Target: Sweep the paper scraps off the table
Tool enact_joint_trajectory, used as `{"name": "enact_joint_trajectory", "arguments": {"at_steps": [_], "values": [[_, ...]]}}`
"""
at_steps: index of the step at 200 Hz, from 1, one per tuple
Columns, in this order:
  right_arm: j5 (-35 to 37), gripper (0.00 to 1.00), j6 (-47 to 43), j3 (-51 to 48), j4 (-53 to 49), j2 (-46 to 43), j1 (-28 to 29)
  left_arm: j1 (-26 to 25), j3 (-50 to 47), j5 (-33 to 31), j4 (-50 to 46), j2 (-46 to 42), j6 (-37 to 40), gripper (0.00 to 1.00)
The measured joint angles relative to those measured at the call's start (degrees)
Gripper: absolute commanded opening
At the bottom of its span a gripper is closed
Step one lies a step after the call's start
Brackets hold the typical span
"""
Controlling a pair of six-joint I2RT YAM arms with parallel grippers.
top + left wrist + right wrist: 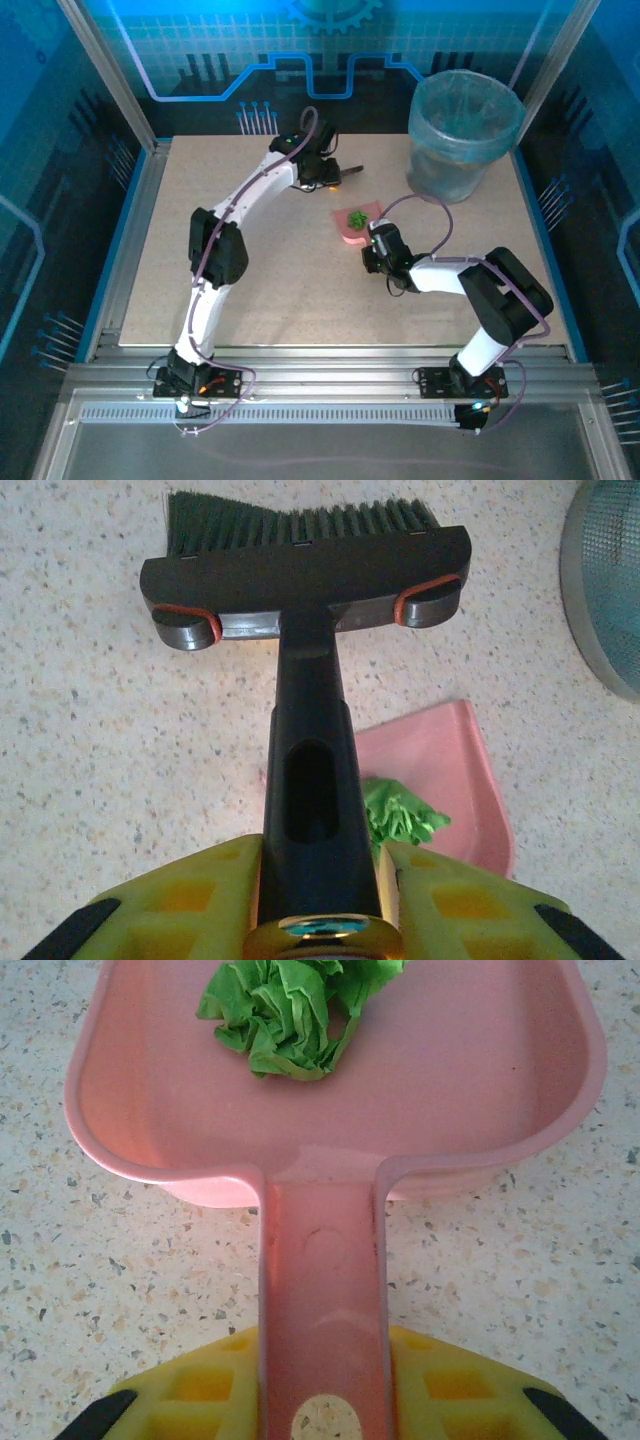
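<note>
The handle of a black brush (310, 780) is pinched between the yellow fingers of the left gripper (320, 890), which are pressed against it on both sides. Straight ahead of those jaws the brush head is seen, with its dark green bristles pointing away and resting on or just above the table (100, 730); contact cannot be judged from the wrist view. The long flat handle of a pink dustpan (470, 1090) is clamped between the fingers of the right gripper (322, 1385), and the tray is held out directly in front of the jaws, low over the speckled table surface. A crumpled wad of green paper (285, 1010) is found inside the tray, toward its far end and slightly left of the handle line; it is possibly more than one scrap bunched together. From the left wrist, the same paper is seen just to the right of the brush handle, a little ahead of the jaws, with the dustpan under it. A translucent blue bin (462, 130) is placed beyond the right gripper and off to its right, well apart from the dustpan.
</note>
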Motion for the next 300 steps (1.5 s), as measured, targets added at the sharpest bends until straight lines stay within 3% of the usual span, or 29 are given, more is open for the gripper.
{"name": "enact_joint_trajectory", "arguments": {"at_steps": [130,162,300], "values": [[-0.48,0.00,0.04,1.01,0.00,1.01,0.00,-5.29,-25.46,10.49,13.03,-16.50,-9.86,0.00],[-0.63,0.00,0.04,1.01,0.02,1.01,-0.07,-5.31,-32.52,11.06,15.91,-21.75,-12.59,0.00],[-0.33,0.00,0.02,1.01,0.00,0.87,0.33,-6.05,-45.16,9.90,17.22,-36.00,-17.09,0.00]]}}
